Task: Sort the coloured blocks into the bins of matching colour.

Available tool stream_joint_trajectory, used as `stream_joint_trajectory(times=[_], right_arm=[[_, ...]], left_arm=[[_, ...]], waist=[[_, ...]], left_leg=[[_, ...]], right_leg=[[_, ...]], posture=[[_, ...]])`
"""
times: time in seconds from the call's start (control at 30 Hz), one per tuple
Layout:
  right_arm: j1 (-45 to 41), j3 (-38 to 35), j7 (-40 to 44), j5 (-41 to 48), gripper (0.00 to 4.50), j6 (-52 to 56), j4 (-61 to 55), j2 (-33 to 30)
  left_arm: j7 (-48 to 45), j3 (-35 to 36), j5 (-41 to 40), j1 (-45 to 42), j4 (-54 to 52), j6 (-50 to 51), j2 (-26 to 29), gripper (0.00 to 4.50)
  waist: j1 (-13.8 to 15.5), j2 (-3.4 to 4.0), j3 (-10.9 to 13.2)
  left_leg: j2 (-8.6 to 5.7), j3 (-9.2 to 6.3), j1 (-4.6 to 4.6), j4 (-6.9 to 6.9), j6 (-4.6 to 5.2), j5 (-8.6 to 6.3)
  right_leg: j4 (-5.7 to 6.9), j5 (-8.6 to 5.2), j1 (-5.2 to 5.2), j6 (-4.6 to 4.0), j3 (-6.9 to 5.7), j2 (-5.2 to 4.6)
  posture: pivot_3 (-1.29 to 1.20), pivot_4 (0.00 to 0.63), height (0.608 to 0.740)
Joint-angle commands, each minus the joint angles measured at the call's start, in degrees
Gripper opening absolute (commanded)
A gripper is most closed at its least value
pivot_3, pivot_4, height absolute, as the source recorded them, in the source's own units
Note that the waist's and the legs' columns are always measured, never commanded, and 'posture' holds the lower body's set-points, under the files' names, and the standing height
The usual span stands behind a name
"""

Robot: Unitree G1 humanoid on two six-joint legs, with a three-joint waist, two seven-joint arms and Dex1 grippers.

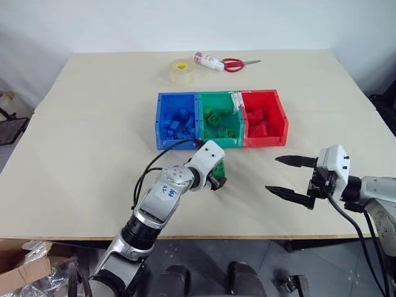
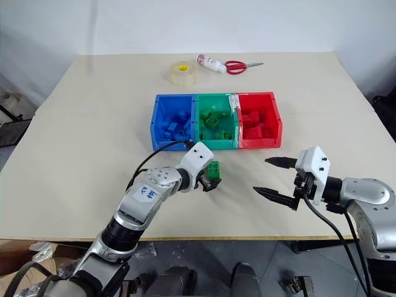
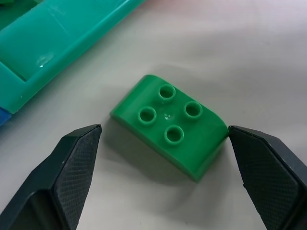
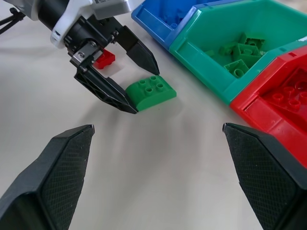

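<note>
A green brick (image 3: 169,125) lies studs-up on the table (image 1: 93,124), at lower centre of the head view, just in front of the green bin (image 1: 218,119). The left gripper (image 4: 136,79) straddles it with its fingers spread wide, one on each side; whether either tip touches it I cannot tell, and it has hold of nothing. A small red brick (image 4: 104,58) lies on the table behind that gripper, partly hidden by it.

The right gripper (image 1: 291,177), at lower right, hangs over bare table well apart from the brick, fingers also wide apart and empty.

The three joined bins sit mid-frame: blue bin (image 1: 164,120) left, green middle, red bin (image 1: 278,117) right. Each holds bricks of its own colour, in a loose heap. Nothing stands between the green brick and the green bin's front wall.

Along the far edge, at upper centre, are a tape roll (image 1: 182,71), a small white bottle (image 1: 208,60) and red-handled scissors (image 1: 235,64), all well away from the grippers.
</note>
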Motion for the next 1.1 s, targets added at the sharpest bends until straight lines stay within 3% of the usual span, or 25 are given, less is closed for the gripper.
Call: stream_joint_trajectory(times=[0.03,0.07,0.17,0.43,0.7,0.9,1.1], right_arm=[[-0.48,-0.17,0.17,0.10,4.50,-0.95,-0.39,-0.81],[-0.51,-0.14,0.12,0.07,4.50,-0.94,-0.39,-0.76],[-0.71,0.04,0.00,-0.18,4.50,-0.88,-0.24,-0.64],[-0.67,0.08,-0.24,-0.56,4.50,-1.06,-0.04,-0.42],[0.00,-0.14,-0.50,-0.62,4.50,-1.16,-0.19,-0.32],[0.23,-0.34,-0.99,-0.64,4.50,-1.21,-0.38,-0.18],[0.81,-1.00,-2.12,-0.55,4.50,-1.46,-1.06,0.16]], left_arm=[[1.69,0.32,0.11,-0.95,1.02,0.35,-1.04,4.48],[1.87,0.31,0.04,-0.94,1.34,0.38,-1.12,4.48],[1.72,0.75,-0.65,-0.58,1.46,-0.10,-1.41,3.88],[0.89,1.74,-1.59,0.48,0.84,-5.01,-0.27,1.43],[-2.90,1.19,-3.02,1.04,0.10,-8.36,4.46,1.43],[-8.73,1.85,-5.90,0.64,-2.09,-20.59,6.45,1.43],[-6.42,6.70,-6.28,-5.91,5.26,-23.42,4.88,1.43]], waist=[[0.05,0.00,0.00],[0.10,0.00,0.00],[0.35,0.00,0.00],[0.55,0.00,0.00],[0.54,0.00,0.00],[0.67,0.00,0.00],[0.71,0.00,0.00]], left_leg=[[0.00,0.00,0.00,0.00,0.00,0.00],[0.00,0.00,0.00,0.00,0.00,0.00],[0.00,0.02,0.01,0.01,0.00,0.00],[0.01,0.03,0.01,0.01,0.00,0.00],[0.01,0.03,0.01,0.01,0.00,0.00],[0.01,0.03,0.01,0.01,0.00,0.00],[0.02,0.04,0.00,0.02,-0.01,0.00]], right_leg=[[0.00,0.00,0.00,0.00,0.00,0.00],[0.00,0.00,0.00,0.00,0.00,0.00],[0.00,0.00,0.01,0.00,0.01,0.00],[0.01,0.00,0.00,0.00,0.01,0.00],[0.00,0.00,-0.01,0.00,0.01,0.00],[0.00,0.00,-0.01,0.00,0.01,0.00],[-0.01,0.00,0.00,0.00,-0.01,0.00]], posture=[[0.00,0.150,0.740],[0.00,0.150,0.740],[0.00,0.150,0.740],[0.00,0.150,0.740],[0.00,0.150,0.740],[0.00,0.150,0.740],[0.00,0.150,0.740]])
